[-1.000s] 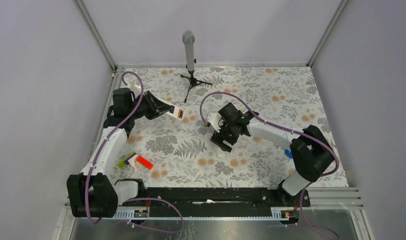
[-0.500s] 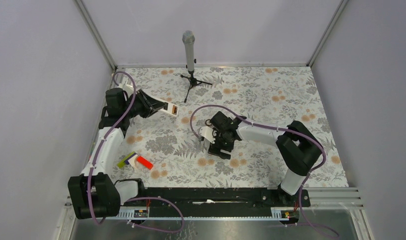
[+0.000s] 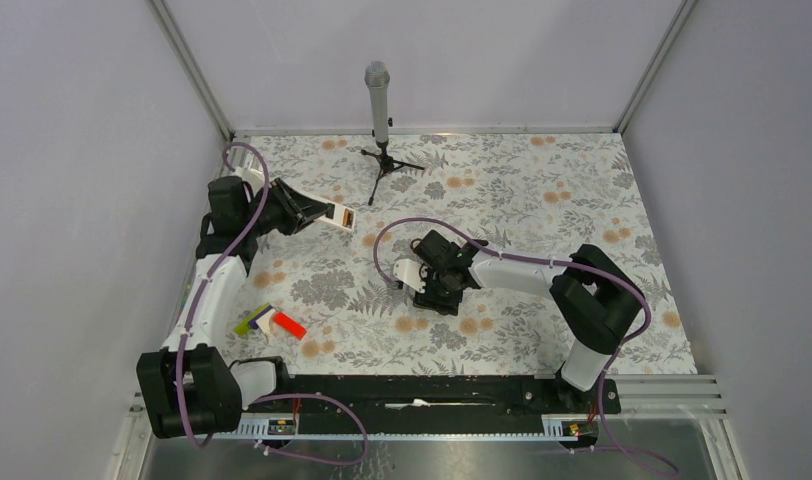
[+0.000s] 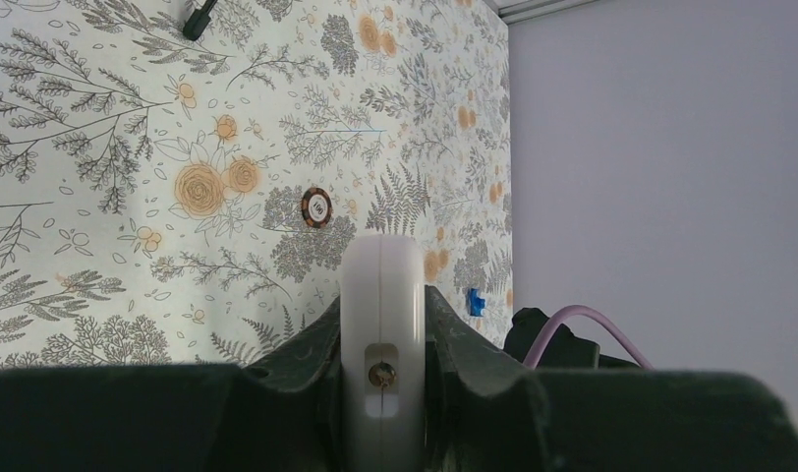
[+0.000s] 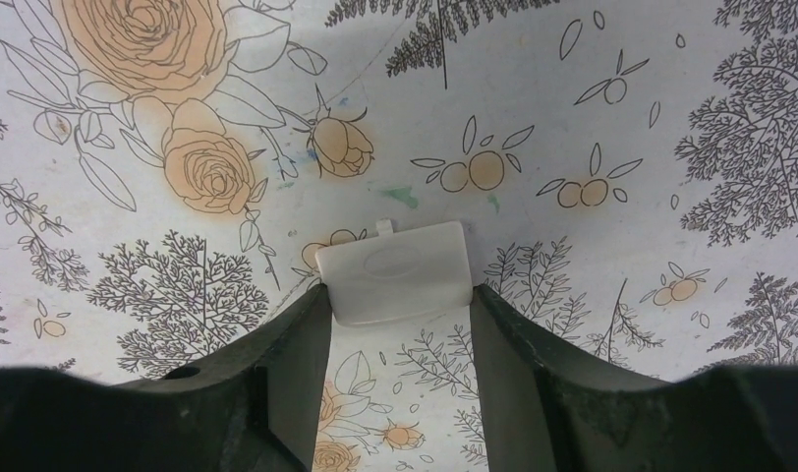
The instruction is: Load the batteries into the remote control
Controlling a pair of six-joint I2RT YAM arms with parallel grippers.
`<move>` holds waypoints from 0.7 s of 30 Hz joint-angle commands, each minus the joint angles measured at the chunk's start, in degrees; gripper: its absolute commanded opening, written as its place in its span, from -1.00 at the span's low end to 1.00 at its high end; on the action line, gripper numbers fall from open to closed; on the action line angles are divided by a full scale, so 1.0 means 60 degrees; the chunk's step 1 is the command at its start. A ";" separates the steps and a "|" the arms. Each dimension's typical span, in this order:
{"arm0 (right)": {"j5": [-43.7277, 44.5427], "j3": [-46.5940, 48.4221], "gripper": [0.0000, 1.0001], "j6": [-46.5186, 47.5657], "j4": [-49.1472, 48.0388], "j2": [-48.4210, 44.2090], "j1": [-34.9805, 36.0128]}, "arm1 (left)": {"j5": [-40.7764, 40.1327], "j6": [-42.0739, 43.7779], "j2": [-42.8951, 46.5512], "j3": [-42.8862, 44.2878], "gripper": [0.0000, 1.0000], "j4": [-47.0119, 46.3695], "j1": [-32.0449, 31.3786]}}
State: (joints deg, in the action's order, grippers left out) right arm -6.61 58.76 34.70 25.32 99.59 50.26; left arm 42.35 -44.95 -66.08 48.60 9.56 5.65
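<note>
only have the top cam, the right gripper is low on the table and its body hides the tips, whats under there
observer: A small flat white cover lies on the floral cloth, right between the fingers of the right gripper.
operator: is it gripped
observer: The fingers sit against its two short sides. I cannot tell whether they are pinching it, and it looks flat on the cloth, not lifted.
operator: and the left one, solid hold?
observer: The left gripper is shut on the remote control. It holds the remote edge-on, with a finger on each flat face and a narrow white side towards the wrist camera.
</note>
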 commanded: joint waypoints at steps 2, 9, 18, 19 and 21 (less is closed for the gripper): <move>0.0556 -0.0151 -0.15 0.0176 0.0131 0.0116 0.0023 | 0.0372 -0.0017 0.0042 -0.0103 -1.00 -0.0710 0.0069; 0.0091 -0.0008 -0.11 -0.0626 -0.0182 -0.0481 -0.0268 | 0.0178 -0.0085 0.0123 -0.0673 -1.00 -0.0934 -0.0289; -0.0456 0.0060 -0.09 -0.1379 -0.0426 -0.2360 -0.1290 | -0.0885 -0.0731 -0.0644 -0.1151 -1.00 -0.2822 -0.2803; -0.0448 0.0091 -0.09 -0.1475 -0.0426 -0.2556 -0.1416 | -0.0949 -0.0840 -0.0823 -0.1148 -1.00 -0.3144 -0.3018; -0.0360 0.0142 -0.08 -0.1571 -0.0411 -0.2976 -0.1531 | -0.1025 -0.1033 -0.1215 -0.1039 -1.00 -0.3680 -0.3381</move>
State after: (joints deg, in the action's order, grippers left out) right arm -7.57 58.30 28.08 23.90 86.98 42.63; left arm 39.07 -48.12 -70.26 41.78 -0.49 -11.40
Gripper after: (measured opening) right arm 0.569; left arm 0.228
